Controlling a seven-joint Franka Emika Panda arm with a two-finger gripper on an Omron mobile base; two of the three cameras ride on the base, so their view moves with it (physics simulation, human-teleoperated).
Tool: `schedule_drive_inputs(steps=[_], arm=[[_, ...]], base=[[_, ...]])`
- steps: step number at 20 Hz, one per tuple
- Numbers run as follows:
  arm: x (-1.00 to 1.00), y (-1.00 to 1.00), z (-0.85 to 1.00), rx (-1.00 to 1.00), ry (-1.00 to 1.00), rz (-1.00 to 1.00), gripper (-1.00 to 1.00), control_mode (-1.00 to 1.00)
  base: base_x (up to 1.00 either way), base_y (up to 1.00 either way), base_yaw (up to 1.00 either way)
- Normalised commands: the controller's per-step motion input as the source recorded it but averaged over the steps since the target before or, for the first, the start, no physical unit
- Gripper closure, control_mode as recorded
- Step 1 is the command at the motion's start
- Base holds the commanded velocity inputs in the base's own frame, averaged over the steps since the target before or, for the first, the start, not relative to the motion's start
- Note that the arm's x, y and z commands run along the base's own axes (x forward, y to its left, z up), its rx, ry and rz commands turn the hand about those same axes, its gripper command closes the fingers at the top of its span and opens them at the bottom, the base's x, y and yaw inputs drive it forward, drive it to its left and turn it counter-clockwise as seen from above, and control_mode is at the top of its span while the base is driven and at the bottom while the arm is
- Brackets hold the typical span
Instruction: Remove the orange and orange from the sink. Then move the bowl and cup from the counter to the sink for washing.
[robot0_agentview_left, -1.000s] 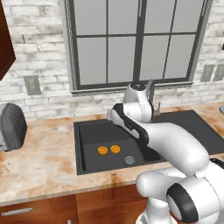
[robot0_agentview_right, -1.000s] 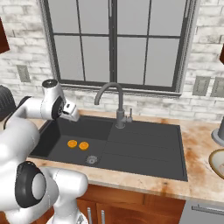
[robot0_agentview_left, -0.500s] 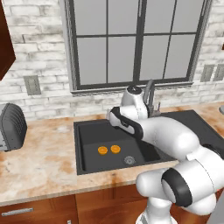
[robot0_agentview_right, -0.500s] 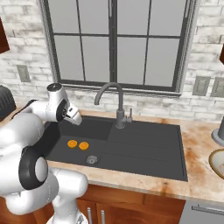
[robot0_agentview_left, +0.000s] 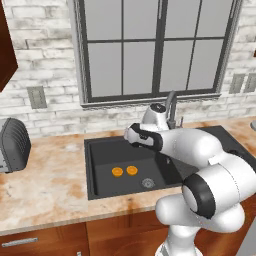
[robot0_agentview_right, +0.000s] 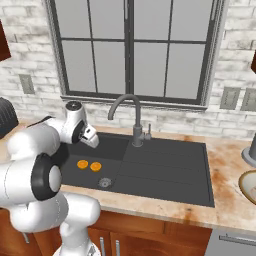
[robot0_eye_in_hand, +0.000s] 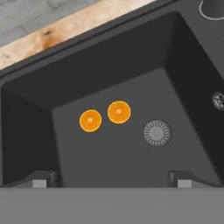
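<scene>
At the far left of the left base view a dark ribbed toaster (robot0_agentview_left: 12, 145) stands on the beige marbled desk (robot0_agentview_left: 45, 185), well apart from the sink (robot0_agentview_left: 100, 170). A wall outlet (robot0_agentview_left: 36, 97) sits on the brick above it. Moving right, the black basin of the sink is set into the desk under the window (robot0_agentview_left: 155, 47). On the basin floor lie the two oranges, the left orange (robot0_agentview_left: 117, 172) and the right orange (robot0_agentview_left: 132, 170), just beside each other but not touching, with the round metal drain (robot0_agentview_left: 147, 183) near them on the right. In the hand view the same pair shows from above, left orange (robot0_eye_in_hand: 90, 120) and right orange (robot0_eye_in_hand: 119, 112), the drain (robot0_eye_in_hand: 157, 132) further right.

The tool (robot0_agentview_left: 131, 136) hangs over the back part of the basin, above the oranges and apart from them. In the hand view its two fingertips (robot0_eye_in_hand: 40, 179) stand wide apart at the bottom with nothing between them, so it is spread and empty.

Right of the basin rises the dark curved faucet (robot0_agentview_right: 131, 112), then the ribbed drainboard (robot0_agentview_right: 170, 167). At the right edge of the right base view the bowl (robot0_agentview_right: 249, 186) rests on the desk, partly cut off, with a grey object (robot0_agentview_right: 249, 152) behind it that I cannot identify.
</scene>
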Motion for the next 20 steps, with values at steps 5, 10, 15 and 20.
schedule_drive_inputs(steps=[5, 10, 15, 20], arm=[[0.14, -0.05, -0.31, 0.00, 0.00, 0.00, -1.00, -1.00], [0.17, 0.00, -0.29, 0.00, 0.00, -0.01, -1.00, -1.00], [0.21, -0.01, -0.27, 0.00, 0.04, -0.03, -1.00, -1.00], [0.17, 0.00, -0.26, 0.00, 0.11, -0.05, -1.00, -1.00]], base=[[0.00, 0.00, 0.00], [0.00, 0.00, 0.00], [0.00, 0.00, 0.00], [0.00, 0.00, 0.00]])
